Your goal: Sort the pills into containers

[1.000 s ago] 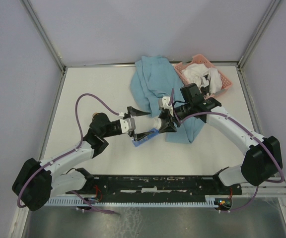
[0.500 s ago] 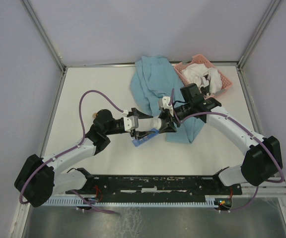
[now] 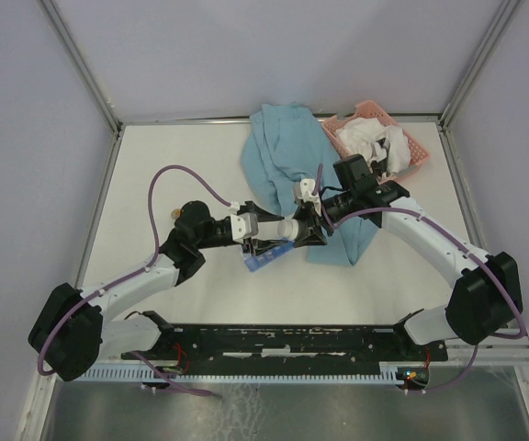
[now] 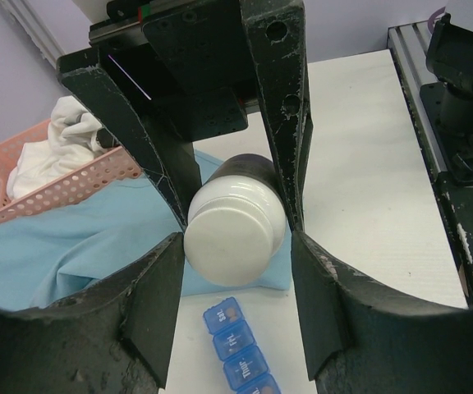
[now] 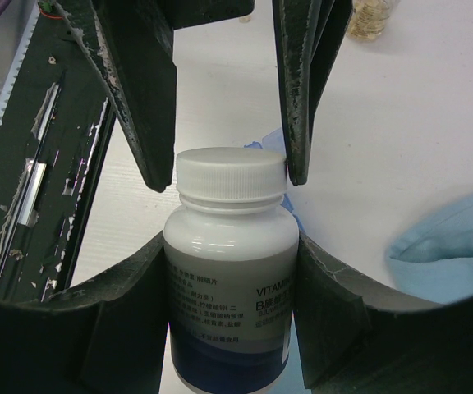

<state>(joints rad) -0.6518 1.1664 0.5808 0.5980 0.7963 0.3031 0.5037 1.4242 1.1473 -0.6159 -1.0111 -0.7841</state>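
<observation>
My right gripper point(image 5: 232, 246) is shut on the body of a white vitamin bottle point(image 5: 230, 271), held level above the table. Its white cap point(image 4: 235, 242) points at my left gripper point(image 4: 236, 246), whose fingers stand on either side of the cap with a thin gap on one side. From above, both grippers meet mid-table, left point(image 3: 278, 234) and right point(image 3: 309, 228). Under them lies the blue strip of containers point(image 4: 238, 355) point(image 3: 266, 258). A tan pill point(image 4: 231, 313) shows in its end compartment.
A light blue cloth point(image 3: 278, 152) is spread from the table's back to under the right gripper. A pink mesh basket point(image 3: 415, 154) with white cloth stands at the back right. The black base rail point(image 3: 292, 340) runs along the near edge.
My left arm has moved right toward the bottle and its jaws have narrowed around the cap. The right arm and bottle have stayed still.
</observation>
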